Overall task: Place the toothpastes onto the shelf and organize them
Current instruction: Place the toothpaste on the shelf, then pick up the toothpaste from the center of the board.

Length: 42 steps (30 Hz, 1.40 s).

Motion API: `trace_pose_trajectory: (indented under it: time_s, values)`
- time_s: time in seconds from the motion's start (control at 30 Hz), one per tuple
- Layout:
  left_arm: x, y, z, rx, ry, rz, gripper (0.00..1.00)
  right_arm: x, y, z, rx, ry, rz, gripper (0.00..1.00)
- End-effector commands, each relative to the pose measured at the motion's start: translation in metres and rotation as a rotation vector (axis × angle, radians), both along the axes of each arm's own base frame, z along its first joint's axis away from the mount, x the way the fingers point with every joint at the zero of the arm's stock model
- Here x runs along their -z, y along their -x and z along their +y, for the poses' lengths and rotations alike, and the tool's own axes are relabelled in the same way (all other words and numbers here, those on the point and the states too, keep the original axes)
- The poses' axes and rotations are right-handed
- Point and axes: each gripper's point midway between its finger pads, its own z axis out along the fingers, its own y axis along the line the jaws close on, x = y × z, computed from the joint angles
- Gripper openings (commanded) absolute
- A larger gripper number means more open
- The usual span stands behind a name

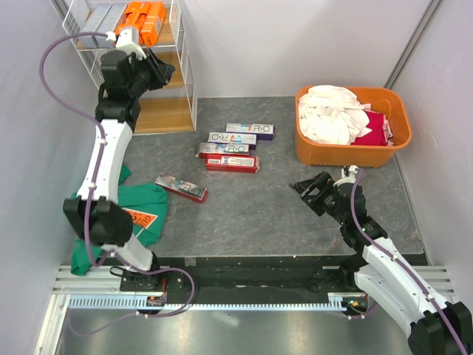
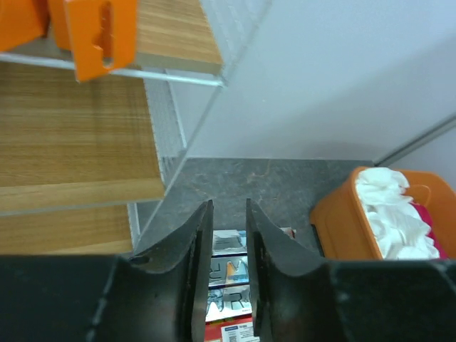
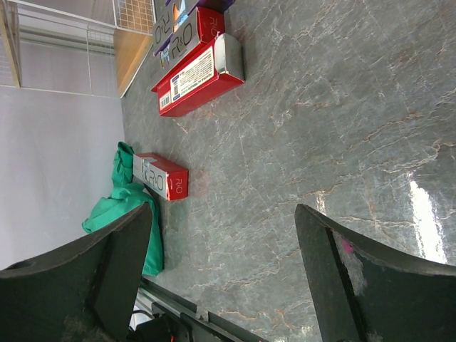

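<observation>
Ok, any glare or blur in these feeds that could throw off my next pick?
Right wrist: a glare streak on the grey mat, but the red carton reads fine. Left wrist: the orange cartons on the shelf look soft, the left fingers dark. Top external: even light, faint shadows.

The shelf (image 1: 166, 115) stands at the far left corner of the table (image 1: 259, 214), with cartons (image 1: 144, 18) on its top tier. The tub (image 1: 403, 122) sits far right, with laundry (image 1: 332, 115) in it. Between them a cluster (image 1: 235, 148) of boxes lies side by side. A lone carton (image 1: 182, 188) lies nearer, to the cluster's left and apart from it. The cloth (image 1: 144, 203) lies near left, close to the lone carton.
</observation>
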Motion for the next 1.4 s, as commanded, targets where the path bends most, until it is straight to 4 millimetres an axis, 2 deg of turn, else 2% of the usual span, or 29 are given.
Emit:
trace_pose_trajectory:
  time_s: [0.0,0.03,0.07,0.1,0.13,0.2,0.23,0.3,0.33,0.47,0.5,0.53,0.57,0.6,0.63,0.77,0.87,0.97,1.0,1.07,1.1,1.2,1.23,1.3,1.33,1.37]
  values:
    - [-0.062,0.057,-0.007,0.054,0.005,-0.214,0.41,-0.010,-0.003,0.002,-0.014,-0.003,-0.030,0.89]
    - [-0.041,0.060,-0.007,0.054,0.004,-0.175,0.45,-0.011,-0.003,0.002,-0.016,-0.003,-0.032,0.89]
    - [-0.035,0.065,-0.007,0.053,0.007,-0.164,0.48,-0.010,-0.002,0.002,-0.018,0.000,-0.030,0.89]
    - [-0.043,0.081,-0.006,0.053,0.012,-0.184,0.55,-0.010,-0.003,0.002,-0.017,0.000,-0.030,0.89]
    - [-0.018,0.083,-0.006,0.052,0.016,-0.133,0.60,-0.010,-0.002,0.002,-0.018,0.000,-0.030,0.89]
    - [-0.015,0.102,-0.006,0.051,0.035,-0.134,0.70,-0.010,-0.002,0.003,-0.021,-0.001,-0.030,0.89]
    - [0.012,0.106,-0.007,0.052,0.040,-0.080,0.73,-0.010,-0.002,0.003,-0.022,0.001,-0.029,0.89]
    - [0.024,0.120,-0.006,0.051,0.043,-0.068,0.81,-0.009,-0.002,0.003,-0.028,0.004,-0.031,0.89]
    - [0.047,0.123,-0.006,0.052,0.040,-0.022,0.83,-0.009,-0.001,0.003,-0.028,0.005,-0.030,0.89]
    - [0.098,0.141,-0.008,0.065,0.040,0.090,0.90,-0.006,0.000,0.004,-0.032,0.005,-0.023,0.89]
    - [0.108,0.145,-0.011,0.081,0.045,0.115,0.95,-0.005,0.000,0.004,-0.032,0.005,-0.020,0.89]
    - [0.129,0.150,-0.012,0.087,0.047,0.159,0.97,-0.004,0.000,0.003,-0.032,0.006,-0.019,0.89]
    - [0.140,0.153,-0.013,0.090,0.054,0.186,0.99,-0.003,0.000,0.003,-0.030,0.006,-0.015,0.89]
    - [0.152,0.156,-0.014,0.093,0.059,0.215,1.00,-0.002,0.000,0.003,-0.033,0.008,-0.013,0.89]
    - [0.175,0.161,-0.014,0.092,0.066,0.269,1.00,-0.001,0.001,0.004,-0.034,0.009,-0.010,0.89]
    - [0.215,0.164,-0.019,0.085,0.122,0.390,1.00,0.003,0.002,0.004,-0.038,0.013,-0.004,0.89]
    - [0.235,0.161,-0.026,0.098,0.128,0.453,1.00,0.004,0.002,0.004,-0.038,0.010,0.004,0.89]
    - [0.242,0.157,-0.033,0.117,0.114,0.484,1.00,0.005,0.002,0.004,-0.037,0.013,0.005,0.89]
    - [0.250,0.153,-0.034,0.114,0.109,0.509,1.00,0.005,0.002,0.003,-0.036,0.014,0.004,0.89]
    - [0.250,0.148,-0.042,0.128,0.086,0.518,1.00,0.007,0.002,0.003,-0.032,0.015,0.009,0.89]
    - [0.262,0.144,-0.043,0.117,0.073,0.552,1.00,0.008,0.002,0.003,-0.036,0.017,0.013,0.89]
    - [0.259,0.129,-0.054,0.119,0.044,0.562,1.00,0.010,0.002,0.003,-0.035,0.021,0.018,0.89]
    - [0.271,0.125,-0.056,0.117,0.036,0.598,1.00,0.010,0.002,0.003,-0.036,0.022,0.017,0.89]
    - [0.271,0.115,-0.062,0.113,0.023,0.603,1.00,0.011,0.002,0.003,-0.037,0.025,0.017,0.90]
    - [0.284,0.111,-0.064,0.110,0.018,0.640,0.99,0.011,0.002,0.003,-0.039,0.026,0.017,0.90]
    - [0.287,0.108,-0.068,0.114,0.015,0.650,0.97,0.011,0.003,0.003,-0.041,0.026,0.018,0.90]
